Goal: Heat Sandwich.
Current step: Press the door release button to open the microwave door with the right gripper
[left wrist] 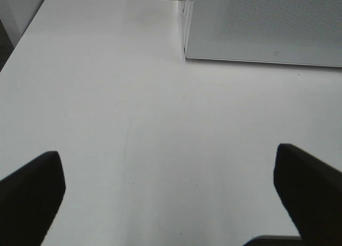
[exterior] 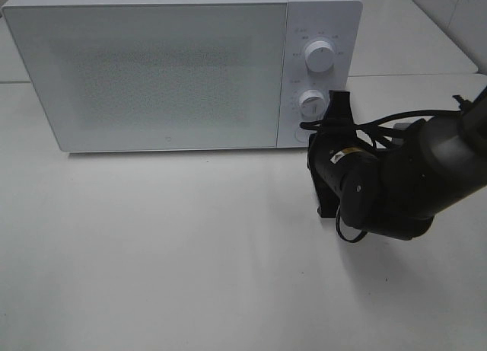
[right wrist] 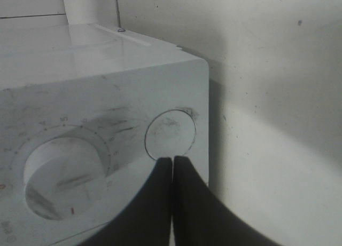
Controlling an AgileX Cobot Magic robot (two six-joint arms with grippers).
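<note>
Although the sandwich shows in no view, so that neither its look nor its place can be told, the white microwave stands door shut toward the far edge of the desk; the right jaws are pressed fully together, holding nothing, their tips at the rim of the round button just beside the lower dial. The left jaws stand wide apart and empty over bare desk near the microwave's front left corner; numerals 4 and 5 read around the lower dial; the other panel marks are too blurred to read.
</note>
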